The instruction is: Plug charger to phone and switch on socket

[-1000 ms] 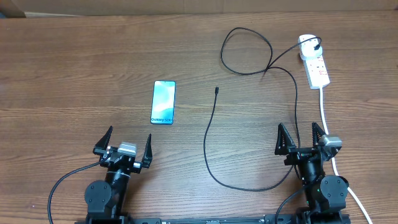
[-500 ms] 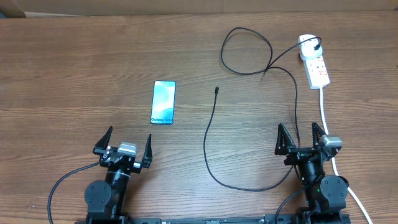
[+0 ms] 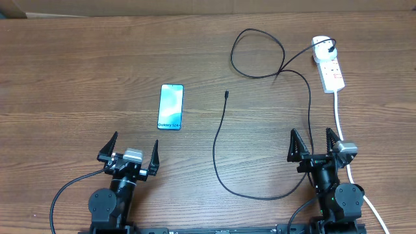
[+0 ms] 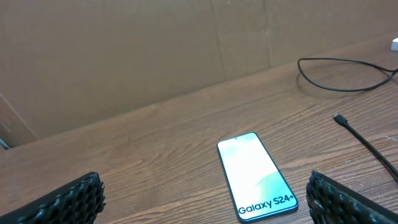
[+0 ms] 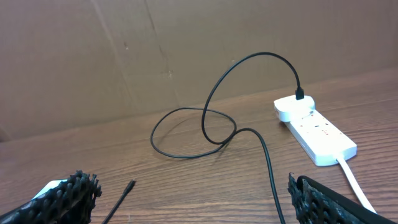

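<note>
wooden table carries the phone just ahead of left pincer.

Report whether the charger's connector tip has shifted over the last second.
No. The connector tip lies where it did, at the same gap to the right of the phone in the overhead view.

Left pincer, right pincer agape.

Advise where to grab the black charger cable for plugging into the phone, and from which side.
Probably just behind the connector tip at the free end of the cable, coming straight down from above and closing across the cable's line. It lies flat on the table, with bare wood on both sides; the phone sits apart to its left.
</note>
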`<state>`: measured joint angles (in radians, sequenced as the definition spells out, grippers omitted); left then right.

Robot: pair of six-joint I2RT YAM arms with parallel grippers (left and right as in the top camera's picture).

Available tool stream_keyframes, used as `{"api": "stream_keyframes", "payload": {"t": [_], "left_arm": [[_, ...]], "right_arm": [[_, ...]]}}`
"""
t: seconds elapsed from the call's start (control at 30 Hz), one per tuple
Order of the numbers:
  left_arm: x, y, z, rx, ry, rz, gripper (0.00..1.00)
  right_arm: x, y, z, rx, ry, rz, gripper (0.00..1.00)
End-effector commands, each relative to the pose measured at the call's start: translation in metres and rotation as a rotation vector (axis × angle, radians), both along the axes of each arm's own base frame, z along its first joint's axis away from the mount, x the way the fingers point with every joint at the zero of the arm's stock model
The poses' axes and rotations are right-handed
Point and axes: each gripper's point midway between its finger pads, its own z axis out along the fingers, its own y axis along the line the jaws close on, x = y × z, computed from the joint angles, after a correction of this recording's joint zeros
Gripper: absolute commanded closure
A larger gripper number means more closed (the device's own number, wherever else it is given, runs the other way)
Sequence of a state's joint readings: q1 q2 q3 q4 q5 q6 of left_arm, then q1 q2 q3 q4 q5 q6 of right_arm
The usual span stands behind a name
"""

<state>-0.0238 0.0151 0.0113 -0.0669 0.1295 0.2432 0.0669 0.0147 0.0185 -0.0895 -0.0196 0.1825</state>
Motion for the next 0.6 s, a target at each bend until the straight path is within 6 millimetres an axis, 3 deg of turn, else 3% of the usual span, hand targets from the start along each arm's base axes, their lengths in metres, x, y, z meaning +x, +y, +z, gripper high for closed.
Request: {"api": "stream_keyframes", "payload": {"t": [0.0,0.43,0.57], "left_arm": [[0.0003,0.0031,-0.0012,0.015,-0.004,0.015,0.0],[0.0003,0.0026,-0.0002,0.014,-0.009,0.012,0.0],[0.0002,0.0013,0.0019,-0.091,-0.001,0.01,0.0]], "right_arm": [[-0.0001,0.0013,-0.001,0.001,-0.007,0.005,0.0],[0.0001,-0.0005,-0.0009,0.001,-0.007,-0.005,0.0],[0.0,0.0002,-0.0009,0.001,-0.007,-0.002,0.0]]}}
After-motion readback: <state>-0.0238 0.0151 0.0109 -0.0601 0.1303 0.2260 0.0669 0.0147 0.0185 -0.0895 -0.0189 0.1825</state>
